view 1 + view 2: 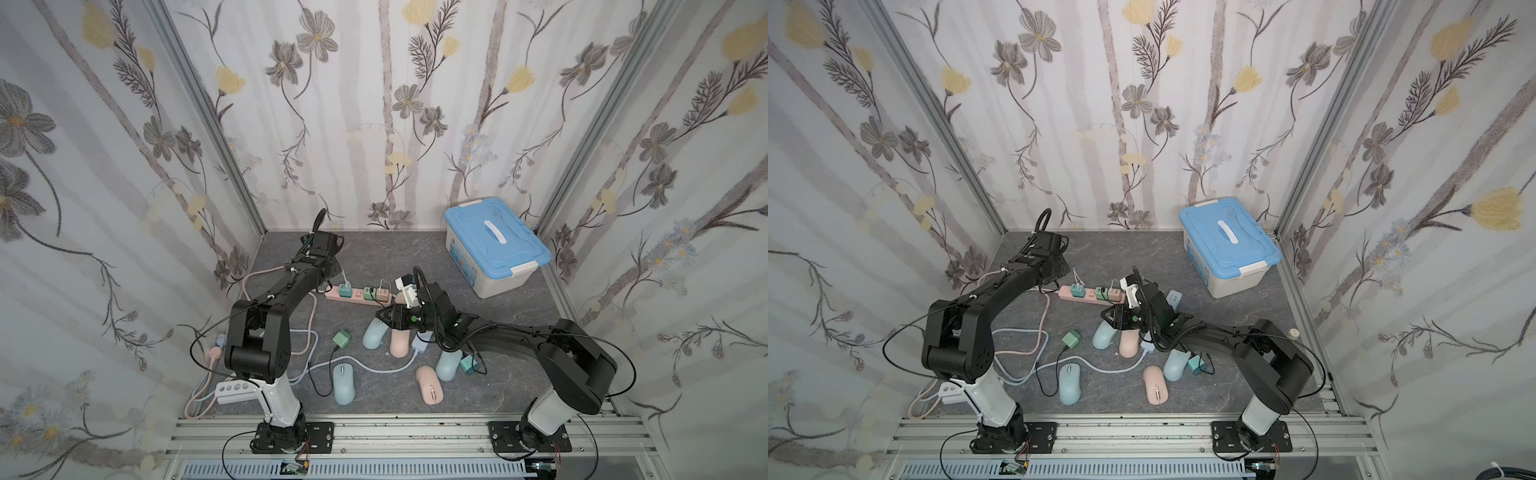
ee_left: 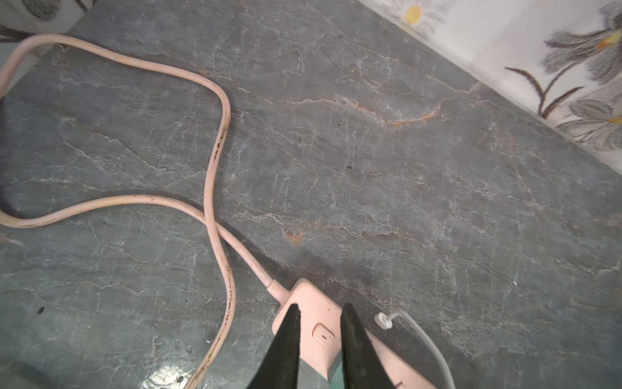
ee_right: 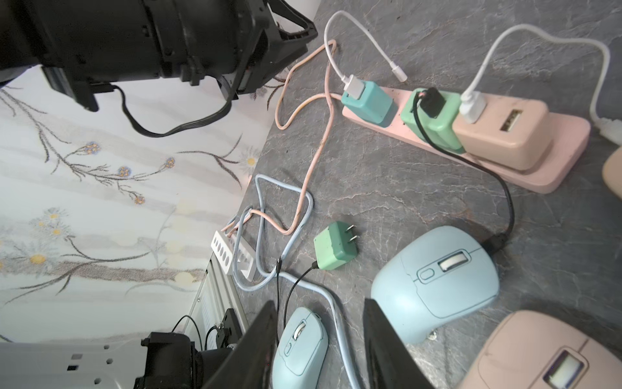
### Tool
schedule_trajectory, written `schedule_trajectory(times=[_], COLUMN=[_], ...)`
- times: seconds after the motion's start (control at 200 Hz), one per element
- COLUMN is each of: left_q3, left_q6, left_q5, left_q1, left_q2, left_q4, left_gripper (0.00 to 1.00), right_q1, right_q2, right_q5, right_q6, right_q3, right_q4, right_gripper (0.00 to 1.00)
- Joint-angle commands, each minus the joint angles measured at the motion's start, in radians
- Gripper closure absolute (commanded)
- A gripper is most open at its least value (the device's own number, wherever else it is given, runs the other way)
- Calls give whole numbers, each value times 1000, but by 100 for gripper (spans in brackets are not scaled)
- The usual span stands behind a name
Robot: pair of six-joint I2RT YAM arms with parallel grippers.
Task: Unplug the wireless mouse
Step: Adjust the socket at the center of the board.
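Top view: blue mouse (image 1: 372, 336) at 6 o'clock from pink power strip (image 1: 359, 297). Left wrist: left gripper (image 2: 321, 308) hovers near end of pink power strip. Right wrist: right gripper (image 3: 319, 303) spread, holds nothing; black cable (image 3: 511, 208) joins blue mouse to green charger (image 3: 437, 134). Unplugging not done.

No word, brand or number is legible in any view. The blue-lidded storage box (image 1: 494, 245), at about one o'clock on the tabletop (image 1: 519, 374), carries a pale printed label (image 1: 460, 254) on its side wall, too blurred to make out. The pink power strip (image 3: 525, 168) bears no marking clear enough to read.
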Motion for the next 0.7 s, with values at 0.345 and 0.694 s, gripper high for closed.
schedule_trajectory(times=[0.345,0.694], left_q3=[183,16], left_q6=[-31,-120], left_q5=[47,98], left_q1=[13,-25], left_q2=[287,212], left_q4=[-16,38], left_gripper=[85,85], right_q1=[12,-79], right_q2=[214,359], right_q5=[-37,9], right_q6=[17,44], right_q3=[197,311], right_q4=[-41,-86], right_gripper=[64,68])
